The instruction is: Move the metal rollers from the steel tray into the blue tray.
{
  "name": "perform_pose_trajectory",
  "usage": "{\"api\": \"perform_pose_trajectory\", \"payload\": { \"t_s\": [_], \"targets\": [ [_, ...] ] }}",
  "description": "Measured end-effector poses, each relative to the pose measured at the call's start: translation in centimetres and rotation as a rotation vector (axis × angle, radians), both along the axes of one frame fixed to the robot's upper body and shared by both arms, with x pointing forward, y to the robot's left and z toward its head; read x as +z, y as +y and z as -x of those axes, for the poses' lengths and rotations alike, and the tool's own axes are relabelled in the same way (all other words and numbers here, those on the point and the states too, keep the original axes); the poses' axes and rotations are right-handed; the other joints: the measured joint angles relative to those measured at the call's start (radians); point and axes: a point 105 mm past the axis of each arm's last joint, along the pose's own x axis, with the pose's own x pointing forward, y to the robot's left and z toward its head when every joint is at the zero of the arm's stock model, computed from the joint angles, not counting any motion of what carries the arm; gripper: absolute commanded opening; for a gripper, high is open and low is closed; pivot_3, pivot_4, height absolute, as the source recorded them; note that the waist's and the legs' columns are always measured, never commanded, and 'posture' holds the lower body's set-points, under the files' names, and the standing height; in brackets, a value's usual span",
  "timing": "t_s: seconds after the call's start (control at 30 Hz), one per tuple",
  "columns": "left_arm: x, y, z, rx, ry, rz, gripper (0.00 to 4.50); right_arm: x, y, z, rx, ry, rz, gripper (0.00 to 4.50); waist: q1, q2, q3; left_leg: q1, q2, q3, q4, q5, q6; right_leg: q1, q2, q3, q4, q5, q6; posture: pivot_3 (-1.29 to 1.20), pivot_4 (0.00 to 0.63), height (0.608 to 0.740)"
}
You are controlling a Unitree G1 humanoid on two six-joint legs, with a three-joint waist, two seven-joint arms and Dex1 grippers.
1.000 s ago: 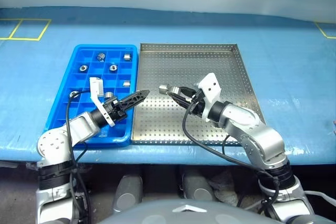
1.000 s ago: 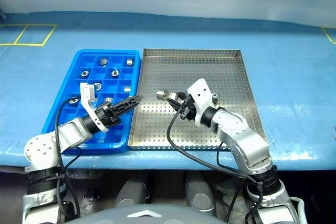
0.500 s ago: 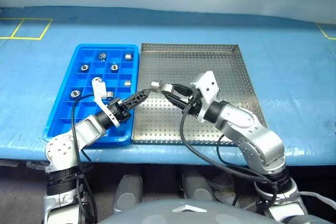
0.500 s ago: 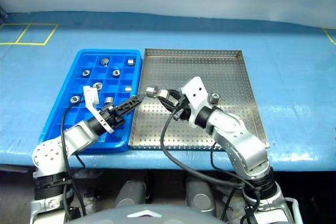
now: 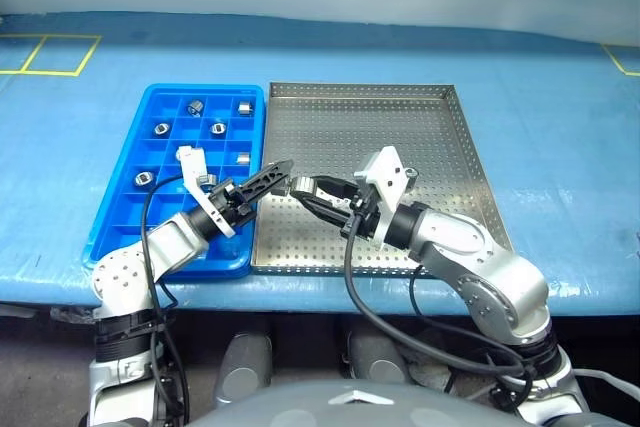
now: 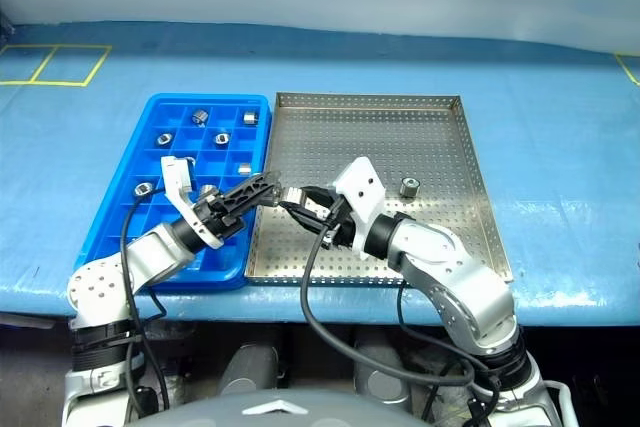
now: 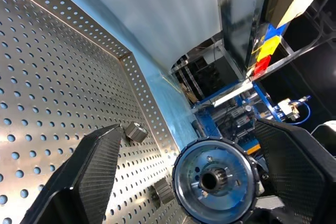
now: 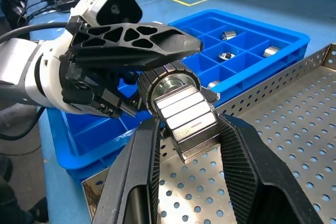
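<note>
Two grippers meet near the middle of the head views, just above the seam between the blue tray [image 5: 130, 209] at left and the steel tray [image 5: 440, 147] at right. The right gripper [image 8: 185, 129] is clenched on one metal roller [image 8: 181, 102], its black fingers [image 8: 137, 166] pressing the roller's sides, and holds it up off the perforated floor. The left gripper [image 5: 279, 176] has its jaws spread around another roller, stuck to the end of that one, one finger [image 8: 137, 43] lying over the roller's top in the right wrist view; whether they yet press on it I cannot tell. A third roller [image 6: 408, 186] stands alone on the steel tray, right of centre in the right eye view. Several more rollers [image 5: 215, 129] sit singly in compartments in the upper half of the blue tray. Both trays rest on a blue table [image 5: 560, 147].
</note>
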Motion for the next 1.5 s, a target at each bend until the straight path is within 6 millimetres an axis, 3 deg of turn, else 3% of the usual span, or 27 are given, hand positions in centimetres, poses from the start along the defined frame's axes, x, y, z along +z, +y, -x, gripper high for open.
{"api": "perform_pose_trajectory", "payload": {
  "t_s": [0.1, 0.5, 0.6, 0.97, 1.13, 1.3, 1.5],
  "targets": [
    [0.2, -0.1, 0.2, -0.017, 0.004, 0.02, 2.0, 0.0, -0.2, -0.1, -0.012, 0.0, 0.003, 1.3, 0.0, 0.0, 0.0, 0.0, 0.0, 0.0, 0.0, 0.0, 0.0, 0.0, 0.0, 0.0, 0.0, 0.0, 0.001, -0.02, 0.15, 0.74],
    [-0.7, -0.1, 0.9, -0.03, 0.071, 0.033, 1.97, -0.1, -0.3, -0.3, -0.021, 0.014, -0.002, 1.3, 0.0, 0.0, 0.0, 0.0, 0.0, 0.0, 0.0, 0.0, 0.0, 0.0, 0.0, 0.0, 0.0, -0.001, 0.001, -0.02, 0.15, 0.74],
    [-0.7, -0.1, 0.7, -0.017, 0.071, 0.03, 1.49, -0.1, -0.3, -0.4, -0.022, 0.013, 0.0, 1.3, 0.0, 0.0, 0.0, 0.0, 0.0, 0.0, 0.0, 0.0, 0.0, 0.0, 0.0, 0.0, 0.0, -0.001, 0.001, -0.02, 0.15, 0.74],
    [-1.3, 0.2, 0.2, 0.013, 0.066, -0.052, 1.48, -0.4, -0.6, -0.6, -0.032, 0.02, 0.015, 1.3, 0.001, 0.0, 0.0, 0.0, 0.0, 0.0, 0.0, 0.0, 0.0, 0.0, 0.0, 0.0, 0.0, -0.001, 0.002, -0.02, 0.15, 0.74],
    [-3.1, 2.0, -1.0, 0.104, 0.073, -0.251, 0.03, -0.1, -1.1, -0.8, -0.053, 0.009, 0.018, 1.3, 0.001, 0.0, 0.0, 0.0, 0.0, 0.0, -0.001, 0.0, 0.0, 0.0, 0.0, 0.0, -0.001, -0.001, 0.001, -0.02, 0.15, 0.74],
    [-1.7, 2.1, -2.4, 0.148, -0.015, -0.283, 0.0, -0.2, -1.3, -0.8, -0.057, 0.011, 0.02, 1.3, 0.006, 0.0, 0.0, -0.001, 0.0, 0.0, -0.001, 0.0, 0.0, 0.0, 0.0, 0.0, -0.002, -0.001, 0.001, -0.03, 0.15, 0.74],
    [0.5, 1.8, -3.0, 0.163, -0.079, -0.169, 0.0, 0.2, -2.0, -1.2, -0.103, 0.002, 0.001, 1.3, 0.006, -0.001, 0.0, -0.001, 0.0, 0.0, -0.001, 0.0, 0.0, -0.001, 0.0, 0.0, -0.003, 0.0, 0.0, -0.03, 0.15, 0.74]
  ]
}}
